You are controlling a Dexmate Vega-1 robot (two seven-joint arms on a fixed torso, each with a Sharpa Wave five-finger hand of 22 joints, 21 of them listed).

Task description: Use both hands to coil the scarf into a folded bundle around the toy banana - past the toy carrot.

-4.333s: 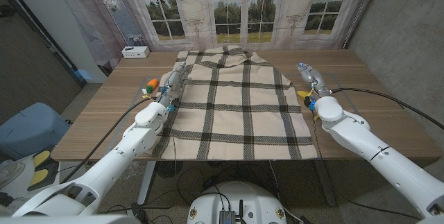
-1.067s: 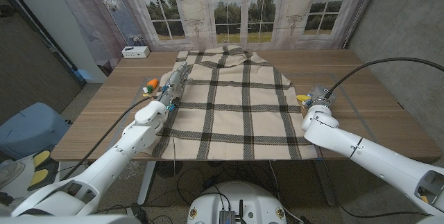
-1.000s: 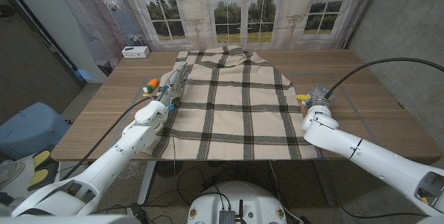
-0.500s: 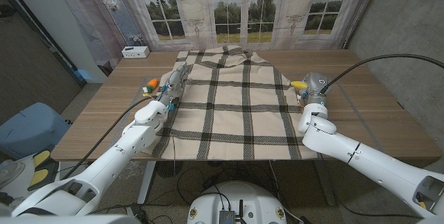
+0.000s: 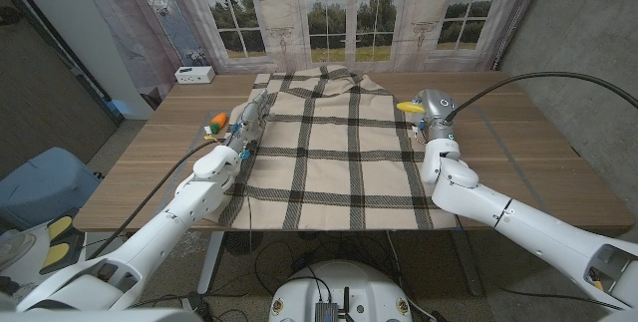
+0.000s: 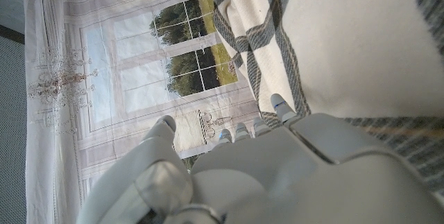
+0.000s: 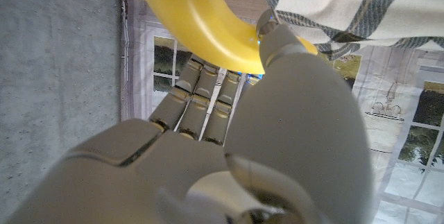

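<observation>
The right hand [image 5: 431, 105], right of centre in the head view, grasps the toy banana [image 5: 407, 106] at the scarf's [image 5: 339, 153] right edge; its fingers are mostly hidden. The left hand [image 5: 249, 120] hovers over the scarf's left edge, open and empty. The toy carrot [image 5: 215, 120] is in full view beside it.

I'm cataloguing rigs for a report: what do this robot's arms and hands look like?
Both arms are glossy white, rounded segments with a black cable running along each. The left robot hand and right robot hand are grey-silver metallic with jointed fingers; small blue marks show on the left fingertips.
</observation>
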